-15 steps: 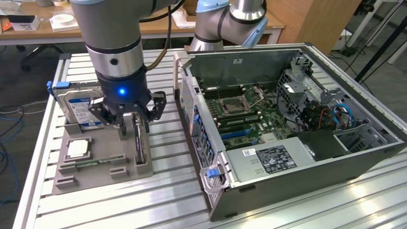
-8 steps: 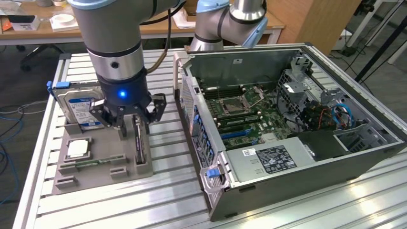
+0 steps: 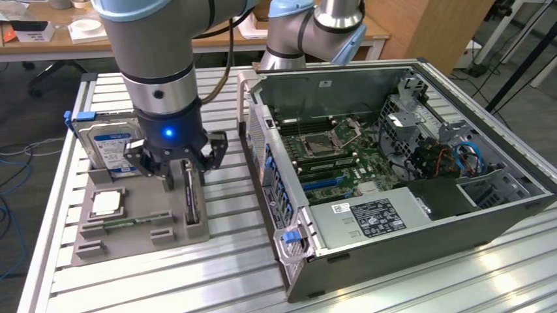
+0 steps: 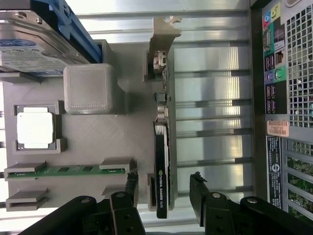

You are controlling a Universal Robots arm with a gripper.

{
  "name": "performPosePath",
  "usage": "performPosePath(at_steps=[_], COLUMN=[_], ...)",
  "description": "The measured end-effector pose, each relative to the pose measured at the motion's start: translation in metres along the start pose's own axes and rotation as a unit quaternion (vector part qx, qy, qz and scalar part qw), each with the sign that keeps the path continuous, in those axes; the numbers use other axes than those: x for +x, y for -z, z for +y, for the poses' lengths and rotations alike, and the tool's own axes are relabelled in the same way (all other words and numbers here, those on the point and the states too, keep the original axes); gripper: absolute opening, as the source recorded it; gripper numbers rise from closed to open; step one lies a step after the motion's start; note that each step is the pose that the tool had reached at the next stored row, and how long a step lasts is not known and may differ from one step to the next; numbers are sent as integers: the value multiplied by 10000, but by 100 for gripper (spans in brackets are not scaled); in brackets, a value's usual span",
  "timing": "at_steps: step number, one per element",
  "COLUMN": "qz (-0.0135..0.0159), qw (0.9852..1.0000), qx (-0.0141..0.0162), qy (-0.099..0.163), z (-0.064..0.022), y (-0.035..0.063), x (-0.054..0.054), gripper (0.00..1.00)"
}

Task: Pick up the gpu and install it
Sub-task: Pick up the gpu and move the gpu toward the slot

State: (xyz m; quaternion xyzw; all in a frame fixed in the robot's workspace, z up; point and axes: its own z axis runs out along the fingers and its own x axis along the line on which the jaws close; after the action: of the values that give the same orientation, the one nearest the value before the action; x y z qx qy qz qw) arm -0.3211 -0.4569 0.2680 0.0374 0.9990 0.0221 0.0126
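Observation:
The gpu (image 3: 190, 199) stands on its edge in a slot of the grey holder tray (image 3: 130, 244), a thin dark card seen edge-on. In the wrist view the gpu (image 4: 162, 161) shows a black edge, with its silver end bracket (image 4: 164, 34) at the far end. My gripper (image 3: 184, 171) hangs right over the card's near end, open. Its two black fingers (image 4: 131, 183) straddle the card, one on each side, with a gap left on both sides. Nothing is held.
The open computer case (image 3: 392, 176) lies at the exterior view's right, motherboard exposed; its rear panel (image 4: 288, 122) is close to the tray. On the tray also sit a blue-labelled hard drive (image 3: 109, 147), a processor chip (image 3: 106, 204) and a memory stick (image 3: 130, 222). The table is slatted aluminium (image 3: 218, 280).

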Motion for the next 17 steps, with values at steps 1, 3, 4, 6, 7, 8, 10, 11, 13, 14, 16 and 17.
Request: performPosePath(at_steps=[1, 3, 4, 6, 7, 8, 10, 11, 13, 14, 16, 17], qz=[0, 0, 0, 0, 0, 0, 0, 0, 0, 0, 0, -1], qw=[10000, 10000, 10000, 10000, 10000, 10000, 10000, 10000, 10000, 10000, 10000, 10000], qx=[0, 0, 0, 0, 1, 0, 1, 0, 1, 0, 1, 0], qy=[0, 0, 0, 0, 0, 0, 0, 0, 0, 0, 0, 0], z=[-1, -1, -2, -2, -3, -3, -4, -4, -5, -5, -6, -6], y=[-9, -26, -34, -51, -58, -66, -79, -87, -101, -108, -121, -127], x=[0, 1, 1, 1, 2, 2, 2, 3, 3, 4, 5, 5], gripper=[55, 55, 55, 55, 55, 55, 55, 55, 55, 55, 55, 55])
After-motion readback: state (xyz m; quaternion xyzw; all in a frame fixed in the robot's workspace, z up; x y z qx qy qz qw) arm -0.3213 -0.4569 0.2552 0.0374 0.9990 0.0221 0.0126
